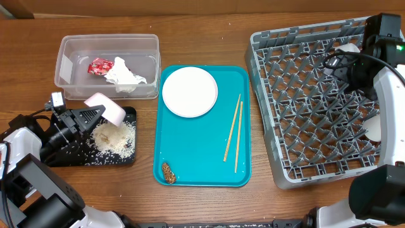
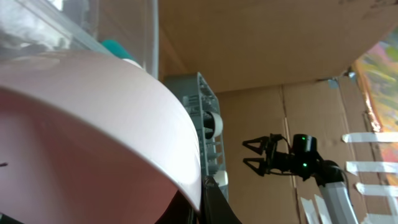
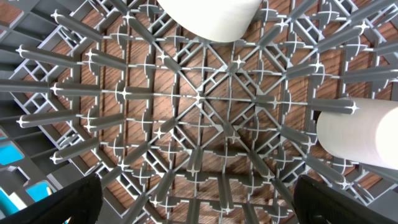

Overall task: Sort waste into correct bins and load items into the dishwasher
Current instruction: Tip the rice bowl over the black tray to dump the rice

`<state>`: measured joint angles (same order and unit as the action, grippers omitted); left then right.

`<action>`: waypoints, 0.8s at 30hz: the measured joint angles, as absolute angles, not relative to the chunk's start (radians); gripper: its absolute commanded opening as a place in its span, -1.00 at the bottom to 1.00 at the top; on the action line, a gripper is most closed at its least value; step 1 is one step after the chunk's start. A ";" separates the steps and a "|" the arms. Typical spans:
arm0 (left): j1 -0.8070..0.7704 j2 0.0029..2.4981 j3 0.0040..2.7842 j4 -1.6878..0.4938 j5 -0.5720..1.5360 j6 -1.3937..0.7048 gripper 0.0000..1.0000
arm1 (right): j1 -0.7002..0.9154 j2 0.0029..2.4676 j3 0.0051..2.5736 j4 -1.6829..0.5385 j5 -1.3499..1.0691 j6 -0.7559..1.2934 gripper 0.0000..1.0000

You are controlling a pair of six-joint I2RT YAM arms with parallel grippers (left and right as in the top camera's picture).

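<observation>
My left gripper (image 1: pixel 93 114) is shut on the rim of a small pale pink bowl (image 1: pixel 107 107), which is tilted over the black tray (image 1: pixel 69 155), where loose rice (image 1: pixel 115 138) lies. In the left wrist view the bowl (image 2: pixel 93 124) fills much of the left half of the frame, its rim pinched between the jaws (image 2: pixel 204 200). The clear tub (image 1: pixel 66 54) holds the red wrapper (image 1: pixel 99 65) and the white napkin (image 1: pixel 125 75). My right gripper (image 3: pixel 205 205) hangs open over the grey dish rack (image 1: pixel 304 107), nothing between its fingers. Two white dishes (image 3: pixel 208 15) (image 3: pixel 360 134) stand among the pegs.
The teal tray (image 1: pixel 202 158) in the middle carries a white plate (image 1: pixel 190 92), a pair of chopsticks (image 1: pixel 233 133) and a small brown lump (image 1: pixel 168 172). The right arm (image 1: pixel 380 57) reaches over the rack's far right side.
</observation>
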<state>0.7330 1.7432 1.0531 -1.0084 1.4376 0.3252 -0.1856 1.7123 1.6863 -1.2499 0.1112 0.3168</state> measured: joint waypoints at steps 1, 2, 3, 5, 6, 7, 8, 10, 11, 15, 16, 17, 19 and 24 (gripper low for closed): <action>0.733 1.743 1.053 -1.005 1.446 0.328 -0.92 | -0.185 1.712 1.686 -1.251 0.111 0.316 1.00; 0.733 1.743 1.053 -0.997 1.449 0.328 -0.92 | -0.185 1.712 1.686 -1.251 0.111 0.317 1.00; 0.733 1.743 1.053 -0.993 1.452 0.326 -0.92 | -0.185 1.712 1.686 -1.251 0.111 0.316 1.00; 0.733 1.743 1.053 -0.991 1.464 0.324 -0.92 | -0.185 1.712 1.686 -1.251 0.112 0.316 1.00; 0.733 1.743 1.053 -0.985 1.465 0.320 -0.92 | -0.185 1.712 1.686 -1.252 0.111 0.316 1.00; 0.733 1.743 1.053 -0.982 1.464 0.314 -0.92 | -0.185 1.712 1.686 -1.253 0.111 0.316 1.00; 0.733 1.743 1.053 -0.978 1.461 0.308 -0.92 | -0.185 1.712 1.686 -1.254 0.111 0.316 1.00; 0.733 1.743 1.053 -0.979 1.452 0.293 -0.92 | -0.186 1.712 1.686 -1.258 0.111 0.316 1.00; 0.733 1.743 1.053 -0.984 1.449 0.289 -0.92 | -0.186 1.712 1.686 -1.258 0.111 0.317 1.00; 0.724 1.743 1.053 -1.000 1.425 0.283 -0.92 | -0.185 1.712 1.686 -1.258 0.111 0.316 1.00; 0.716 1.742 1.053 -1.008 1.412 0.282 -0.92 | -0.185 1.712 1.686 -1.257 0.111 0.317 1.00; 0.708 1.740 1.053 -1.016 1.401 0.282 -0.92 | -0.185 1.712 1.686 -1.257 0.111 0.317 1.00; 0.678 1.727 1.053 -1.029 1.366 0.279 -0.92 | -0.186 1.712 1.686 -1.258 0.111 0.317 1.00; 0.540 1.652 1.090 -1.043 1.243 0.253 -0.92 | -0.185 1.712 1.686 -1.257 0.111 0.316 1.00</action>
